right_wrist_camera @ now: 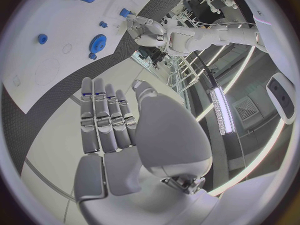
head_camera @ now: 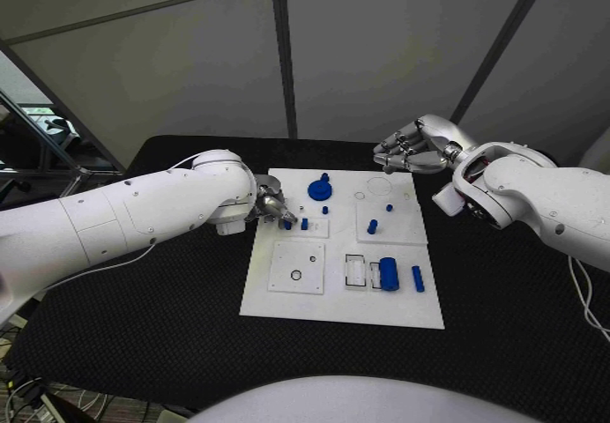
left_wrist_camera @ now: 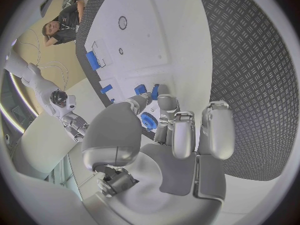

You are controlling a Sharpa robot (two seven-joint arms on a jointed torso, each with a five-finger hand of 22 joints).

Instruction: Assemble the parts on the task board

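White task board (head_camera: 341, 304) in the middle of the black table (head_camera: 152, 308), left hand (head_camera: 271, 204) at the board's left edge, fingertips over small blue parts (head_camera: 304, 224), grasp unclear, right hand (head_camera: 413, 152) off the far right corner, fingers partly bent, holding nothing, blue gear (head_camera: 321, 189) near the far edge.

The task board (head_camera: 286, 300) looks smooth matt white plastic, the table (head_camera: 152, 326) a rough black textured mat.

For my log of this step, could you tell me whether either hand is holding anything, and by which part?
The right hand holds nothing, its fingers partly bent. The left hand reaches over small blue parts on the task board; whether it grips one cannot be told.
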